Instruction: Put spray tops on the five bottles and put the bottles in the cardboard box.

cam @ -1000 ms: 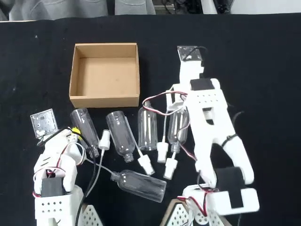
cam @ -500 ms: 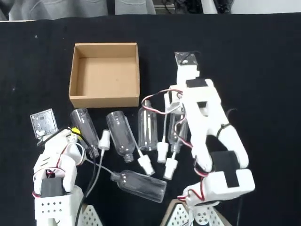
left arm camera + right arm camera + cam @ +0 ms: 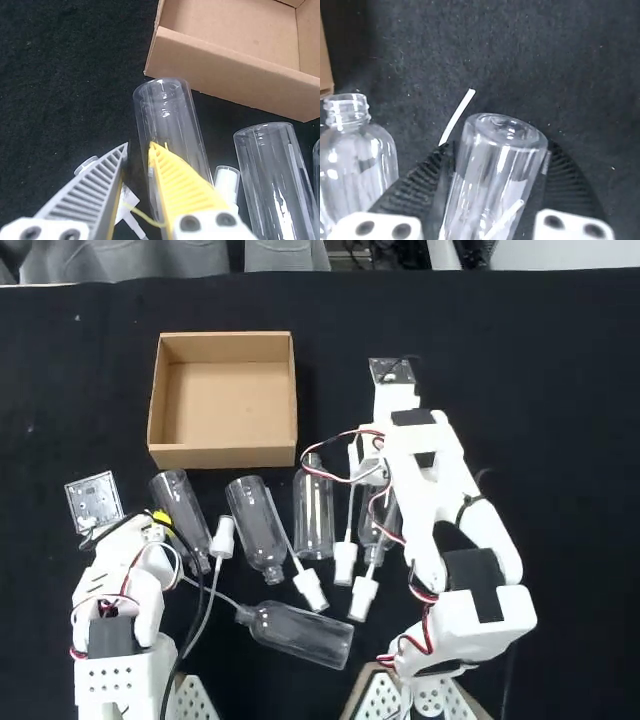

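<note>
Right pincer [image 3: 496,149] closing on bottle [image 3: 492,180] | left pincer [image 3: 138,148] narrow | bottles [image 3: 313,508]: five | cardboard box [image 3: 222,454]: one

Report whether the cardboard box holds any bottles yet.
Empty: the cardboard box shows a bare floor; the bottles lie outside it.

Bench [image 3: 560,390] is reading black, cardboard box [image 3: 222,452] tan — bottles [image 3: 313,510] are showing clear, spray tops [image 3: 346,562] white, left pincer [image 3: 138,147] grey-yellow, ribbed.
</note>
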You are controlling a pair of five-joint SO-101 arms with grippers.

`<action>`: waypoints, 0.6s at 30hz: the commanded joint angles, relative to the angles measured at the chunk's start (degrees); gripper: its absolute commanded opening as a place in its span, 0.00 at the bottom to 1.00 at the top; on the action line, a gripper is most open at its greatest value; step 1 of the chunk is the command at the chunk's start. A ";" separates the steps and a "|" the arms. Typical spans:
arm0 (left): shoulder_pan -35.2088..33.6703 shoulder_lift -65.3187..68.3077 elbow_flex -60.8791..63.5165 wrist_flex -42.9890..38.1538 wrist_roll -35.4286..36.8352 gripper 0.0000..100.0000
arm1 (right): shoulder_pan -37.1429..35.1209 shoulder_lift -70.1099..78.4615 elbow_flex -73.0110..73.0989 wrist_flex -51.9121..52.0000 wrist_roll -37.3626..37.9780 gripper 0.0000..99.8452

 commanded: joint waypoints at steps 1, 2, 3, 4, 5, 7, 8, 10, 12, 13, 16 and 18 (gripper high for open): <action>-0.48 -0.44 1.27 0.26 -0.26 0.06 | 1.49 -0.40 -3.38 -0.88 -0.26 0.12; -0.48 -0.44 1.27 0.26 -0.26 0.06 | 1.49 -0.48 -3.38 -0.88 -0.09 0.09; -0.48 -0.44 1.27 0.26 -0.26 0.06 | 1.49 -0.57 -3.47 -0.88 -0.09 0.06; -0.48 -0.44 1.27 0.26 -0.26 0.06 | 1.49 -0.75 -3.65 -0.88 0.00 0.04; -0.48 -0.44 1.27 0.26 -0.26 0.06 | 1.49 -0.75 -3.74 -0.88 0.00 0.02; -0.48 -0.44 1.27 0.26 -0.26 0.06 | 1.49 -0.84 -3.74 -0.88 0.00 0.01; -0.48 -0.44 1.27 0.26 -0.26 0.06 | 1.49 -0.84 -3.74 -0.88 -0.09 0.02; -0.48 -0.44 1.27 0.26 -0.26 0.06 | 1.49 -0.84 -3.74 -0.88 -0.26 0.01; -0.48 -0.44 1.27 0.26 -0.26 0.06 | 1.49 -0.84 -3.82 -0.79 -0.35 0.01; -0.48 -0.44 1.27 0.26 -0.26 0.06 | 1.49 -0.92 -3.82 -0.79 -0.44 0.01; -0.48 -0.44 1.27 0.26 -0.26 0.06 | 1.49 -1.80 -4.26 -0.70 -0.44 0.01; -0.48 -0.44 1.27 0.26 -0.26 0.06 | 1.49 -3.03 -4.09 -0.70 -0.44 0.01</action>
